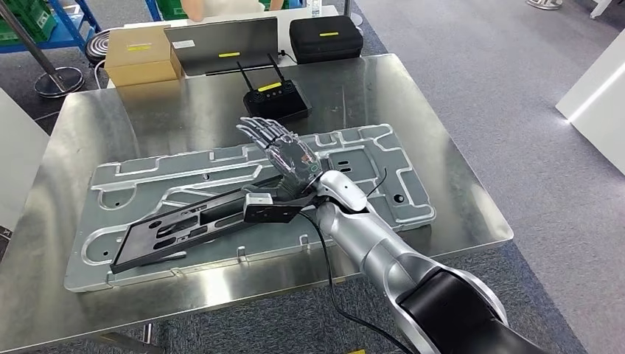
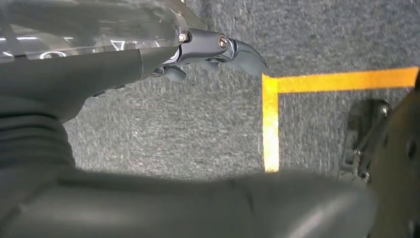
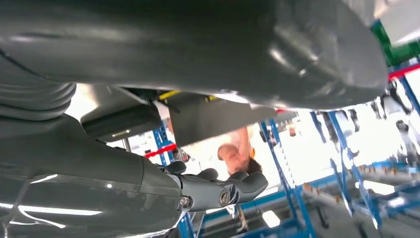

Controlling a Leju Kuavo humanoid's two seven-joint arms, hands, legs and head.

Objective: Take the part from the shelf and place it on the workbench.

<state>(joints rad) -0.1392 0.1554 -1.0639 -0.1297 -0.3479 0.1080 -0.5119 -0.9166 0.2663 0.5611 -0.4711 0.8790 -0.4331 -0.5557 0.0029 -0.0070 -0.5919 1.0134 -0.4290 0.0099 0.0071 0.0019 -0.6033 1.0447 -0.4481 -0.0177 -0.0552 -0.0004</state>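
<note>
The black flat part (image 1: pixel 188 225) lies on the big grey metal panel (image 1: pixel 184 173), its long axis running from about eight o'clock, near the panel's lower left corner, up to two o'clock, where a small grey block (image 1: pixel 258 200) on the right wrist partly hides its upper end. That end points toward the right hand (image 1: pixel 284 151). The hand hovers just past the part's upper end, fingers spread and stretched toward eleven o'clock, palm down, gripping nothing; from the head view I cannot tell whether its heel touches the part. A black cable (image 1: pixel 324 251) trails along the silver right arm (image 1: pixel 383 251).

The panel lies flat on the shiny steel workbench (image 1: pixel 457 199), covering most of its middle. At twelve o'clock from the panel sits a black remote controller (image 1: pixel 276 102) with two antennas. Beyond the bench's far edge are a cardboard box (image 1: pixel 140 53), a grey laptop-like slab (image 1: pixel 221 44) and a black case (image 1: pixel 324 35).

In the left wrist view, the left hand (image 2: pixel 198 49) hangs over grey carpet (image 2: pixel 198 129) marked with a yellow tape corner (image 2: pixel 270 99), its fingers loosely curled and empty.

In the right wrist view, blue racks (image 3: pixel 346 188) and a person (image 3: pixel 237 153) show beyond the right hand's fingers (image 3: pixel 233 186).
</note>
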